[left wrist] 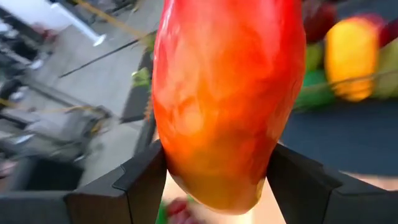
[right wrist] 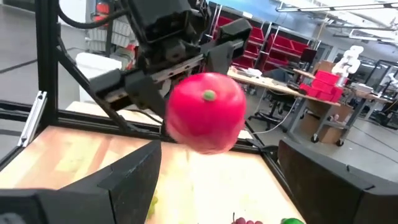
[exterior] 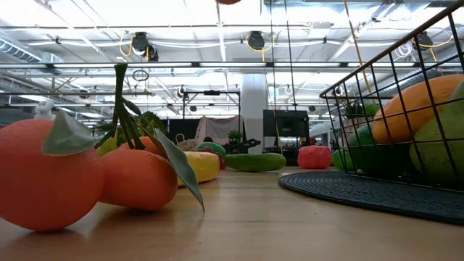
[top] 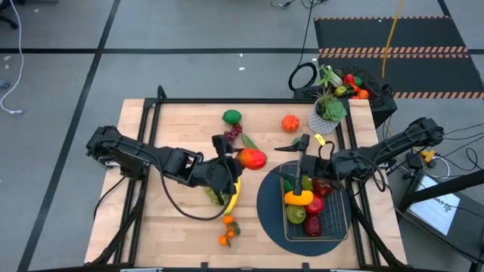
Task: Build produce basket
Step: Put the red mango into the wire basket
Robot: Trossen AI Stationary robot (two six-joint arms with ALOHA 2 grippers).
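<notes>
Above the table's centre, we see the left gripper clamped on a red-orange plastic mango; rightward, the right gripper hovers open-fingered over the bronze wire-mesh basket of fruit.

Overhead ceiling lights, bright and even; shadows on the table soft. Glare whitens the low view toward 12 o'clock. Left wrist view: the red-orange fruit blurred, background smeared.
</notes>
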